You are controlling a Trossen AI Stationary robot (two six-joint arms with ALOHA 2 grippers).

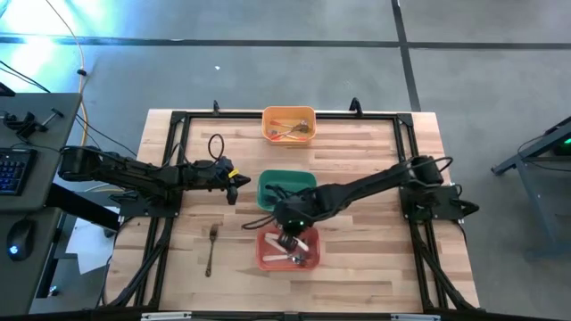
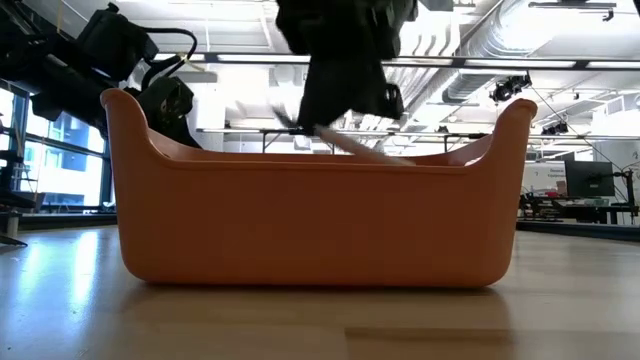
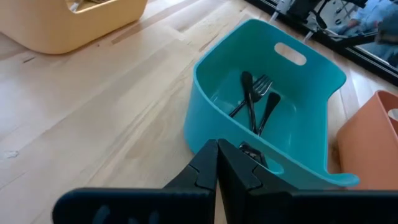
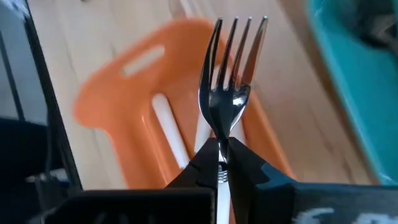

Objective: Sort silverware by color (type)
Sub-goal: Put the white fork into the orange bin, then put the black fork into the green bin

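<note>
Right up close to us sits the red bin (image 2: 310,225), so big in the low view that it hides most of the table behind it. Going from left to right, we first see the left gripper (image 3: 217,163) waiting beside the green bin (image 3: 311,81), its fingers pressed together with nothing between them. Black forks (image 3: 254,102) lie in that bin just ahead of it. A lone fork (image 1: 211,248) rests on the table (image 1: 357,169) nearer to us, well apart from both grippers. Next comes the right gripper (image 4: 221,155), pinched tight on a metal-headed fork (image 4: 229,81) with its prongs pointing away, right over the red bin, where white-handled forks (image 4: 169,130) lie below it. We think the fork could hit the rim and bounce out if it is let go too high or off to one side. We can see the held fork's white handle, but we cannot count the forks in the orange bin (image 1: 288,125) far off.
</note>
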